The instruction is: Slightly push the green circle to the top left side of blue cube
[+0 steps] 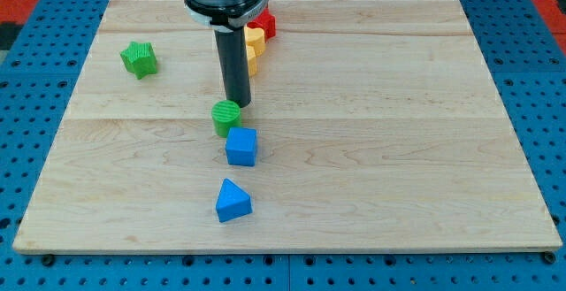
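Pale wooden worktop (398, 132) on a blue pegboard (18, 194). Green star (139, 58) far left of the blue cube (240, 146); green circle (226, 116) touches its upper-left; the tool's tip (237, 104), a gripless rod grasping nothing, just above; two yellow blocks (254, 45), red block (265, 23) beyond.

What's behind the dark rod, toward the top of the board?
Behind the rod, two yellow blocks and a red block show at its right edge. The rod covers their left parts, so their shapes and anything further left stay hidden.
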{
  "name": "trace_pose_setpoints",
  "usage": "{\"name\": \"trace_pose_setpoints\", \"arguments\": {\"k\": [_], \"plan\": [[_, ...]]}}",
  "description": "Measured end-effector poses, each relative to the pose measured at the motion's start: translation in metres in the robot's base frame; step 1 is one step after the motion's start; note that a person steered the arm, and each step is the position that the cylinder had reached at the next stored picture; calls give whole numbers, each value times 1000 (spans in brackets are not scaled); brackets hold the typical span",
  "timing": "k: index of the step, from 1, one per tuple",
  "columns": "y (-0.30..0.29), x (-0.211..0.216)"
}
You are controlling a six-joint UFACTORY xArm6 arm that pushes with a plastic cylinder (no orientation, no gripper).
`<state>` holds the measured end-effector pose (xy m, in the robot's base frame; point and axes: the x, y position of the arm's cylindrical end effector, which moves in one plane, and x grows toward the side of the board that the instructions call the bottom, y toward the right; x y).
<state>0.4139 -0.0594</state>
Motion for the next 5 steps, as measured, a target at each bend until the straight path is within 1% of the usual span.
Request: {"name": "trace_pose_setpoints", "arguments": {"k": [1, 2, 3, 4, 5], "plan": [[-11, -17], [-73, -22], [-136, -8], [-196, -36], [-219, -91]]}}
